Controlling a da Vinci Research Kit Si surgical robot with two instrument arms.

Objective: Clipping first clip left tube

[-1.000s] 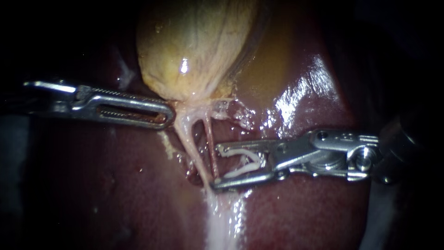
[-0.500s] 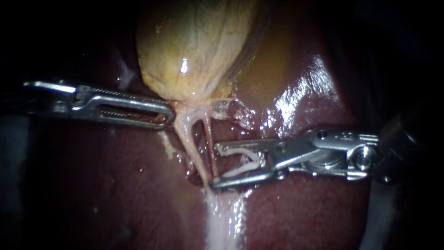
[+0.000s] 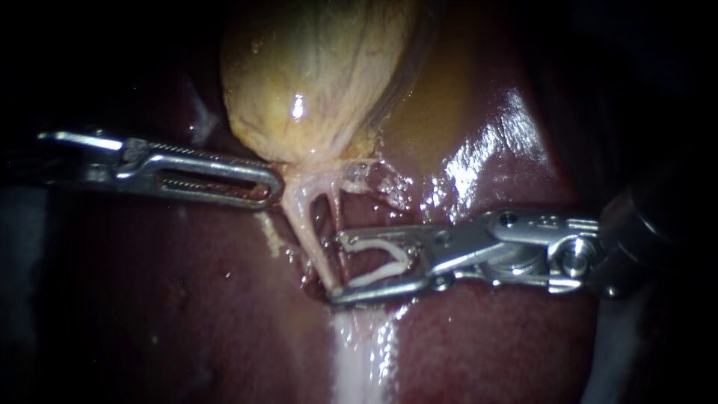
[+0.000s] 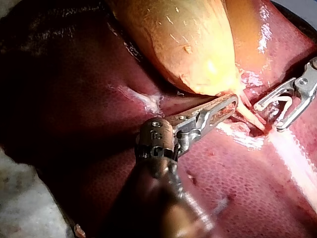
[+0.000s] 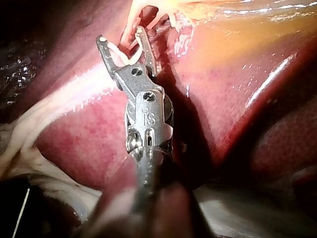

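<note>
Left tube (image 3: pixel 308 236): runs obliquely down from gallbladder (image 3: pixel 314 75) neck, across liver (image 3: pixel 187 299).
Right instrument (image 3: pixel 336 267): jaws carry splayed clip (image 3: pixel 389 258), tips reaching the tube.
Right tube (image 3: pixel 338 217): alongside, within jaws' span.
Left instrument (image 3: pixel 273 187): jaws clamping gallbladder's neck.

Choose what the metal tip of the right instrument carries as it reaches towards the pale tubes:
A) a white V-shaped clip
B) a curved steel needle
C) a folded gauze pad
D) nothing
A: in the endoscope view a white V-shaped clip lies inside the tip of the right instrument, one leg along each side.
</note>
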